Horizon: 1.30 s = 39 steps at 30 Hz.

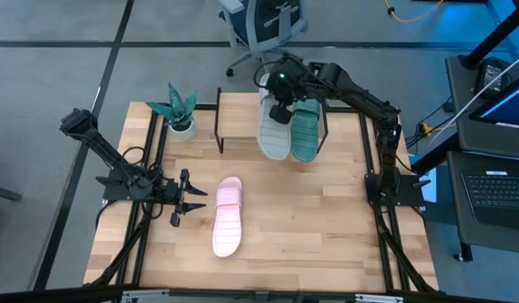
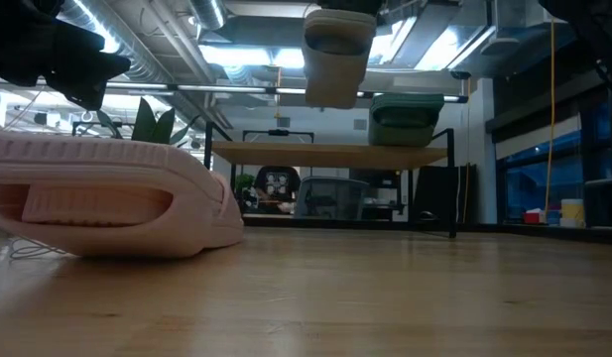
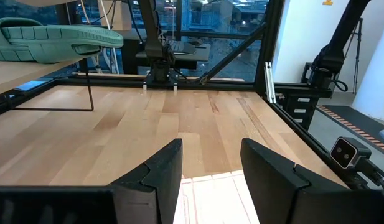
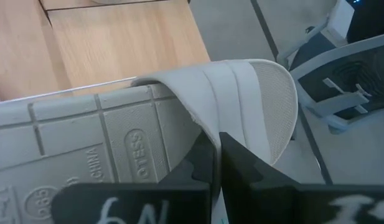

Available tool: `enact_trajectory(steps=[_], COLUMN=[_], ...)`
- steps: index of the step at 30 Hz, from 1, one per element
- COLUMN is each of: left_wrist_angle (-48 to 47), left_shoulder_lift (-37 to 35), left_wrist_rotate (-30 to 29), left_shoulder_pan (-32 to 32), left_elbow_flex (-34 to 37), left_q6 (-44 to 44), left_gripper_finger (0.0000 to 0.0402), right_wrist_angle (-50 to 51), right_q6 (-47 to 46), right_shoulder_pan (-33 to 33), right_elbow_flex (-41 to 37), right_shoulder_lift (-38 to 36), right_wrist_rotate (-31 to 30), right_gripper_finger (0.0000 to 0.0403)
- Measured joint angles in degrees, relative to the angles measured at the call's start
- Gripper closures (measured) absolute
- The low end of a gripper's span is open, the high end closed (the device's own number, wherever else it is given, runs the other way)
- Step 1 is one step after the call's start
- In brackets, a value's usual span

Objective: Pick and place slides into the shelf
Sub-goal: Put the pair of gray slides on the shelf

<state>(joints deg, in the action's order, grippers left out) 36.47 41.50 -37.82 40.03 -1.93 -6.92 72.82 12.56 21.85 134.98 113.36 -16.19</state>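
The right gripper (image 1: 280, 112) is pinched on the strap of the grey slide (image 1: 272, 128), which hangs in the air above the shelf (image 1: 242, 126) near the table's far edge, just beside the green slide (image 1: 306, 130) already lying on the shelf top. To place it well, it should be lowered level, parallel to the green one without nudging it, and let go only once the sole bears on the plank (the low view shows a clear gap beneath it). The right arm reaches from the table's right edge, elbow bent, wrist over the shelf. The left gripper (image 1: 185, 195), fingers spread and empty, waits near the left edge, pointing at the pink slide (image 1: 228, 216) mid-table.
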Motion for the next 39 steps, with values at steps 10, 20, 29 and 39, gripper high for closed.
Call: enact_trajectory(steps=[10,20,29,39], left_wrist_angle=[0.0,0.0,0.0,0.0], left_shoulder_lift=[0.0,0.0,0.0,0.0], left_wrist_rotate=[0.0,0.0,0.0,0.0], left_shoulder_pan=[0.0,0.0,0.0,0.0], left_elbow_flex=[0.0,0.0,0.0,0.0], left_q6=[0.0,0.0,0.0,0.0], left_gripper_finger=[0.0244,0.0244,0.0244,0.0244], right_wrist_angle=[-0.6,-2.8,-6.0,-9.3], right_q6=[-0.3,0.0,0.1,3.4], right_shoulder_pan=[1.7,2.4,3.1,4.3], right_elbow_flex=[-0.4,-6.3,-11.1,-13.6], right_shoulder_lift=[0.6,1.5,1.5,1.5], right_wrist_rotate=[0.9,0.9,0.9,0.8], right_gripper_finger=[0.0391,0.0391,0.0391,0.0391])
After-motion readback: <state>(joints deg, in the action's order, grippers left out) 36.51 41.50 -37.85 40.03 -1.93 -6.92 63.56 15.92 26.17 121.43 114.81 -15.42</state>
